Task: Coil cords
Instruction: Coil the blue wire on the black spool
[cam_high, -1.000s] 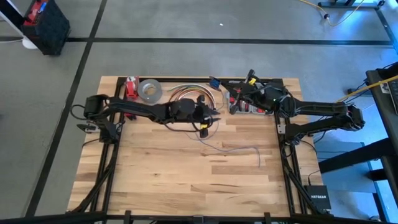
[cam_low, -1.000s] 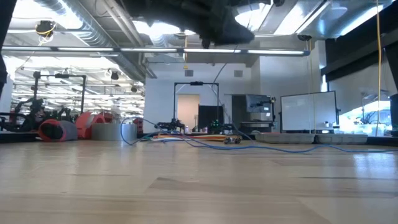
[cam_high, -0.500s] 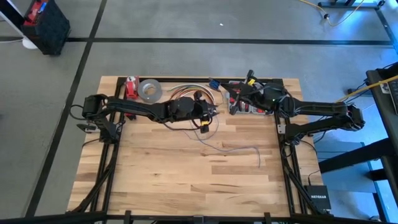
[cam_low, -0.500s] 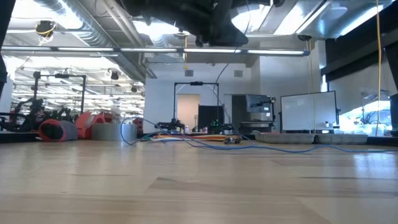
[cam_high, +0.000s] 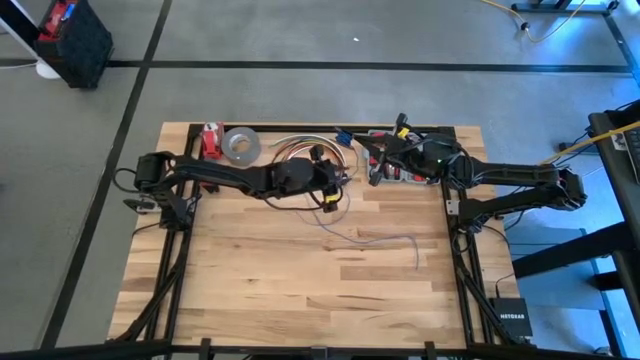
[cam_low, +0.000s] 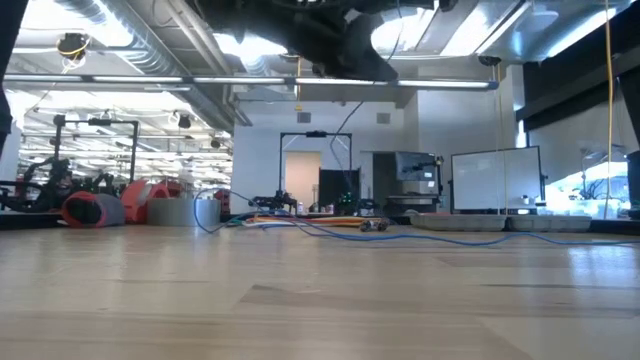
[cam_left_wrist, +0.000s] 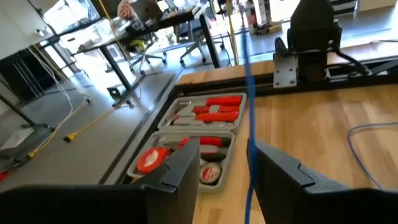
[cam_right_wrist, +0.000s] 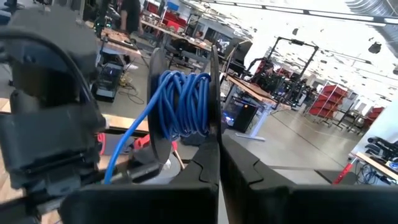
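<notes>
The cord is a thin blue wire wound on a black spool (cam_right_wrist: 183, 102), which my right gripper (cam_high: 376, 166) holds up over the table's far middle, by the tool case (cam_high: 402, 170). From the spool the cord (cam_left_wrist: 249, 118) runs between the open fingers of my left gripper (cam_high: 338, 177) (cam_left_wrist: 227, 174), close by one finger; I cannot tell if it touches. The rest of the cord (cam_high: 385, 239) lies slack on the table, its free end (cam_high: 417, 263) toward the right. My right gripper pinches one thin side disc of the spool (cam_right_wrist: 215, 112) by its edge between its two fingers. The spool stands out beyond the fingertips, lifted clear of the table, with the wound blue cord beside the held disc.
An arched bundle of orange, red and white cables (cam_high: 300, 150), a grey tape roll (cam_high: 241, 146) and a red item (cam_high: 210, 141) lie along the far edge. The open tool case with red tools (cam_left_wrist: 202, 127) is at the far right. Bare wood (cam_high: 260, 280) fills the near half.
My left gripper has gone a little toward the table's far edge, staying up off the table with the cord between its fingers.
</notes>
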